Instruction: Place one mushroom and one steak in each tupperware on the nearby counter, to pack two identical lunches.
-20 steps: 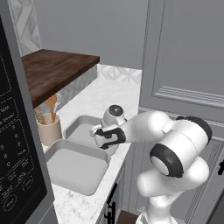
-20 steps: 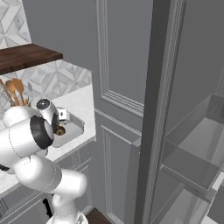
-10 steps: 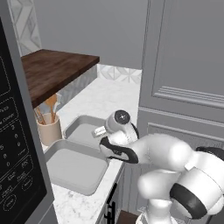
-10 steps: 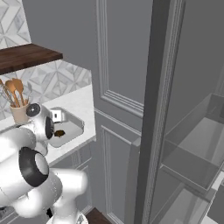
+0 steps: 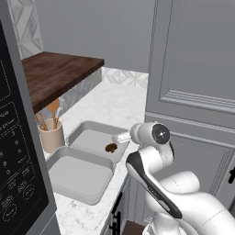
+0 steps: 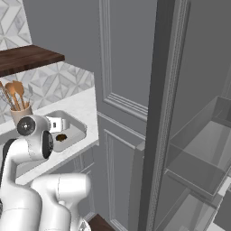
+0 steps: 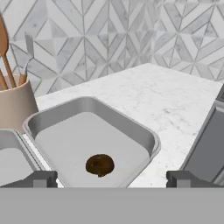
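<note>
Two grey tupperware trays sit side by side on the white marble counter (image 5: 114, 105). The far tupperware (image 5: 87, 133) holds a small round brown mushroom (image 5: 111, 147), which lies near its front rim. The near tupperware (image 5: 78, 173) holds nothing. My gripper (image 5: 120, 137) hovers at the far tray's right edge, just behind the mushroom, open and holding nothing. In the hand view the mushroom (image 7: 100, 164) lies just ahead of my gripper (image 7: 111, 179), inside the tray (image 7: 131, 127). From the right base view my gripper (image 6: 56, 125) hangs above the mushroom (image 6: 62, 137). The steak is out of view.
A tan utensil holder (image 5: 50, 135) with wooden spoons stands left of the trays, under a dark wooden shelf (image 5: 55, 73). A black microwave panel (image 5: 18, 165) fills the left edge. Tall grey cabinet doors (image 5: 193, 82) rise on the right. An open fridge (image 6: 198, 144) shows at the far right.
The arm has swung round and my gripper has drawn back from over the far tray to its right edge, with its jaws a little wider. The mushroom now lies uncovered in the tray.
</note>
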